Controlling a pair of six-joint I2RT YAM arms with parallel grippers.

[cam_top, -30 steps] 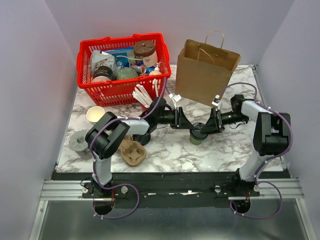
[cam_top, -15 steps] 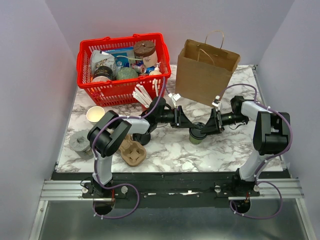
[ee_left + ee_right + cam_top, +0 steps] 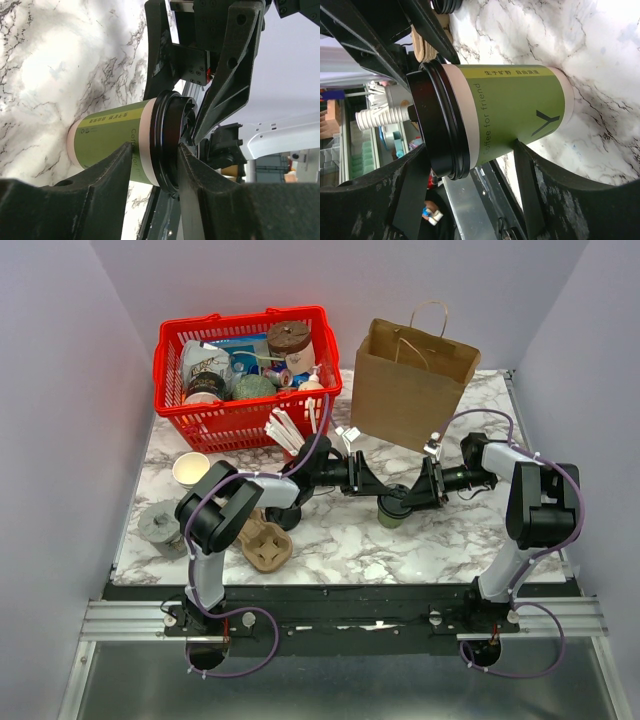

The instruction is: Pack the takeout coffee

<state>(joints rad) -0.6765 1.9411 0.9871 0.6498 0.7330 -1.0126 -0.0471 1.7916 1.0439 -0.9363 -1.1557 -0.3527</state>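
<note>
The takeout coffee point(image 3: 393, 508), a green cup with a pale band and black lid, stands on the marble table between both grippers. My left gripper point(image 3: 377, 492) reaches in from the left, open. In the left wrist view, the left gripper point(image 3: 155, 150) brackets the top of the coffee point(image 3: 110, 135), one finger against the side of the lid and the other beside the green wall. My right gripper point(image 3: 413, 494) comes from the right, open. In the right wrist view, the right gripper point(image 3: 470, 147) rests its fingertips against the near side of the coffee point(image 3: 520, 105), one at the lid and one on the wall.
An open brown paper bag point(image 3: 410, 380) stands behind the cup. A red basket point(image 3: 172, 345) of goods sits at the back left. A cardboard cup carrier point(image 3: 266, 546), a cream cup point(image 3: 190, 468) and a grey item point(image 3: 158, 523) lie on the left.
The cup and both gripper tips have barely moved. Both grippers keep their hold around the cup.
</note>
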